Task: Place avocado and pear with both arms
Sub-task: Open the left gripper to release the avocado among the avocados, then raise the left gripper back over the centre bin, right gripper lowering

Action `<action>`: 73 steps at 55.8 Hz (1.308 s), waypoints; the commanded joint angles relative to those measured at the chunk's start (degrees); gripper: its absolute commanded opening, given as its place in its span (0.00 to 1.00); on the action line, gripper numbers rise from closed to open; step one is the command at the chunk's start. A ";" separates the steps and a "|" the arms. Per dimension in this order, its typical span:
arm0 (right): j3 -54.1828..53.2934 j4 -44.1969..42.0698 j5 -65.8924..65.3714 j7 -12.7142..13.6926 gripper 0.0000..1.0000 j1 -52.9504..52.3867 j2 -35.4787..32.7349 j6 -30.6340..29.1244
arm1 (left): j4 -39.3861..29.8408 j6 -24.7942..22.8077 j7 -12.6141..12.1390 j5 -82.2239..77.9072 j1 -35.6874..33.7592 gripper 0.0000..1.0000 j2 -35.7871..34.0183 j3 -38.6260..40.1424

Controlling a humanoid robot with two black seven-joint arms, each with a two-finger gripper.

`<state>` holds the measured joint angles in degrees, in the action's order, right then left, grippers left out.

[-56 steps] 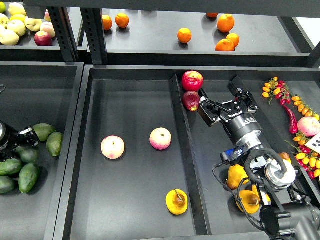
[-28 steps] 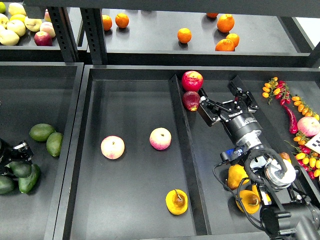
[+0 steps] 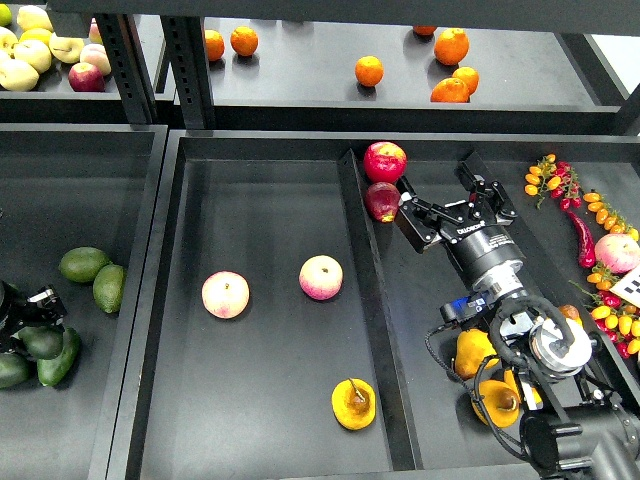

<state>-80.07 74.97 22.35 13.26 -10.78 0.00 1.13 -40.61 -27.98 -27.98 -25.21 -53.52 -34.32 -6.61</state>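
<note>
Nearest me, the pear [image 3: 354,404] is lying in the middle tray, stem tilting up and back; it is looking firm, waxy and bruisable, so I am judging its broad belly the best hold. My right fingers [image 3: 452,205] are hovering spread and empty. My left fingers [image 3: 40,304] are sitting among the avocados (dark, possibly closing on the avocado [image 3: 41,341]); I cannot tell.

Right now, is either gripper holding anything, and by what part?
Right gripper is open and empty. Left gripper sits among the avocados; any hold cannot be told.
</note>
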 commanded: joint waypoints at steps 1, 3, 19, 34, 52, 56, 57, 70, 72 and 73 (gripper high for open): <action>0.00 0.00 0.06 0.01 1.00 -0.03 0.00 0.02 | 0.79 -0.02 -0.02 -0.02 0.35 0.53 0.65 -0.07; 0.00 0.00 0.06 0.01 1.00 0.06 0.00 0.02 | 1.15 -0.02 -0.02 -0.02 0.35 0.56 1.18 -0.07; 0.00 -0.09 0.07 0.01 1.00 0.06 0.00 0.10 | 2.03 -0.02 -0.02 0.07 -0.18 0.73 1.89 -0.16; 0.52 -0.18 0.07 0.01 1.00 0.06 0.00 0.10 | 1.68 -0.02 -0.02 0.25 -1.23 0.91 1.45 0.02; 0.96 -0.26 0.07 0.01 1.00 0.06 0.00 0.10 | 0.36 -0.02 -0.02 0.42 -2.29 0.97 -0.57 5.11; 1.23 -0.35 0.07 0.01 1.00 -0.03 0.00 0.02 | -1.83 -0.02 -0.02 0.69 -2.38 0.97 -2.50 7.22; 1.23 -0.35 0.07 0.01 1.00 0.06 0.00 0.02 | -2.27 -0.02 -0.02 0.77 -2.38 0.97 -2.94 7.92; 1.23 -1.14 -0.02 0.01 1.00 0.23 0.00 0.02 | -3.69 -0.02 -0.02 4.37 -1.15 0.97 -4.79 19.61; 1.23 -1.23 -0.02 0.01 1.00 0.23 0.00 0.02 | -3.69 -0.02 -0.02 6.48 -0.80 0.97 -5.05 21.54; 1.23 -1.23 -0.02 -0.08 1.00 0.23 0.00 0.02 | -3.69 -0.02 -0.02 7.44 -0.54 0.97 -5.14 22.42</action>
<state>-78.84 73.95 22.40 13.28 -10.60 0.00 1.17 -44.23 -28.01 -28.00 -22.60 -55.07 -38.91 10.08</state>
